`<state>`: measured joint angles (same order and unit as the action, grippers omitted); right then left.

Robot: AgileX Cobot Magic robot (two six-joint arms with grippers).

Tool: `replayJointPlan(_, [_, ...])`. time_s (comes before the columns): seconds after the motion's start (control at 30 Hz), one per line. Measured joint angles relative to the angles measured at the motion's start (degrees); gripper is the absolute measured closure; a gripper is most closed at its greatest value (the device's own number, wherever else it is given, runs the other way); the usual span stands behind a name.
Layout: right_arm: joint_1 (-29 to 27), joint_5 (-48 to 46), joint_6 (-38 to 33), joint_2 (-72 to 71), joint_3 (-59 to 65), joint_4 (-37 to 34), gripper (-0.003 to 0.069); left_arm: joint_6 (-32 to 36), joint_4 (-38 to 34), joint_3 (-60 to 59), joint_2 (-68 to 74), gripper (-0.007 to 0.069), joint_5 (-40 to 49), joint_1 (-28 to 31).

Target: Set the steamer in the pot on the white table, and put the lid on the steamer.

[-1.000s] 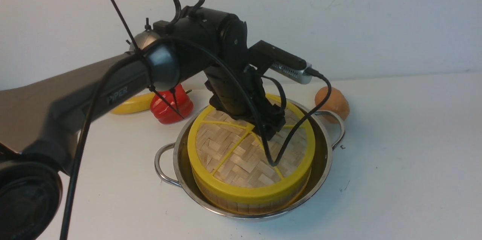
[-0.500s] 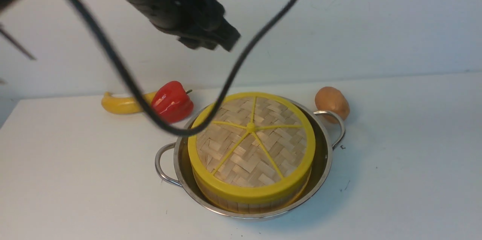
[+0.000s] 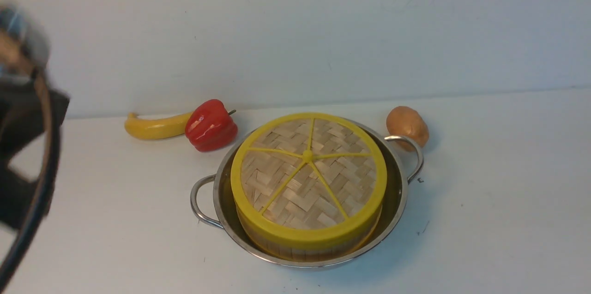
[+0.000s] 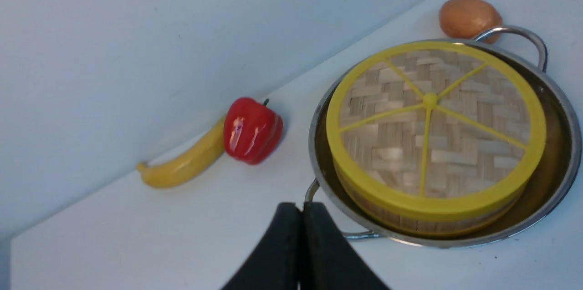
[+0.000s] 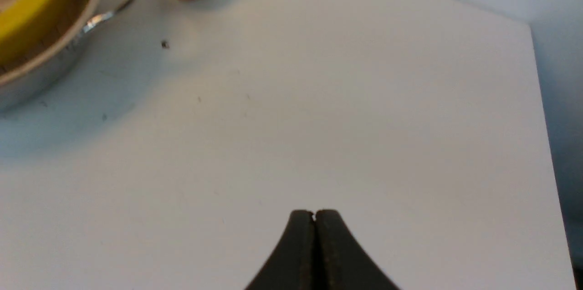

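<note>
The steel pot (image 3: 397,201) stands mid-table on the white table (image 3: 508,192). The steamer (image 3: 304,249) sits inside it, only its slat wall showing. The woven lid (image 3: 308,178) with yellow rim and spokes lies flat on top of the steamer, hiding its contents. In the left wrist view the pot (image 4: 558,153), the steamer (image 4: 423,222) and the lid (image 4: 432,121) show too. My left gripper (image 4: 301,208) is shut and empty, pulled back above the table, off the pot's handle side. My right gripper (image 5: 314,213) is shut and empty over bare table, away from the pot (image 5: 50,71).
A yellow banana (image 3: 154,128) and a red pepper (image 3: 211,125) lie behind the pot on the left. A brown potato (image 3: 407,124) lies behind its right handle. The left arm (image 3: 23,146) is a blur at the far left edge. The table's right edge (image 5: 542,144) shows in the right wrist view.
My left arm has lifted off the lid and swung back to the far left of the view. The lid stays flat on the steamer. The pot has not moved.
</note>
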<state>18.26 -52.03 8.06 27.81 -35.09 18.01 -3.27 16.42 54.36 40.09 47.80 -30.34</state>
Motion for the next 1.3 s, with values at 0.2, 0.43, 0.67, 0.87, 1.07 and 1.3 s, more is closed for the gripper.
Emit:
replayJointPlan(0.2, [0.0,11.04,0.0,-10.93,7.0,-0.08,0.0666,-8.52,5.29,-17.48,-17.18,0.0642,-7.17,0.0])
replayJointPlan(0.43, [0.0,13.51,0.0,-15.31,10.17,-1.51,0.0664,-16.7,7.24,-25.61,-30.99,0.0627,-11.34,0.0])
replayJointPlan(0.67, [0.0,13.62,0.0,-15.31,10.17,-1.51,0.0654,-17.34,7.44,-25.63,-31.52,0.0624,-11.39,0.0])
replayJointPlan(0.87, [0.0,13.62,0.0,-15.31,10.17,-1.51,0.0637,-17.34,7.5,-25.63,-31.02,0.0624,-11.39,0.0])
replayJointPlan(1.07, [0.0,13.68,0.0,-15.31,10.24,-1.62,0.0617,-15.7,8.11,-27.8,-33.54,0.0624,-11.83,10.01])
replayJointPlan(1.3, [0.0,13.8,0.0,-15.31,10.37,-1.68,0.0603,-15.65,8.27,-39.39,-40.09,0.0623,-15.82,29.91])
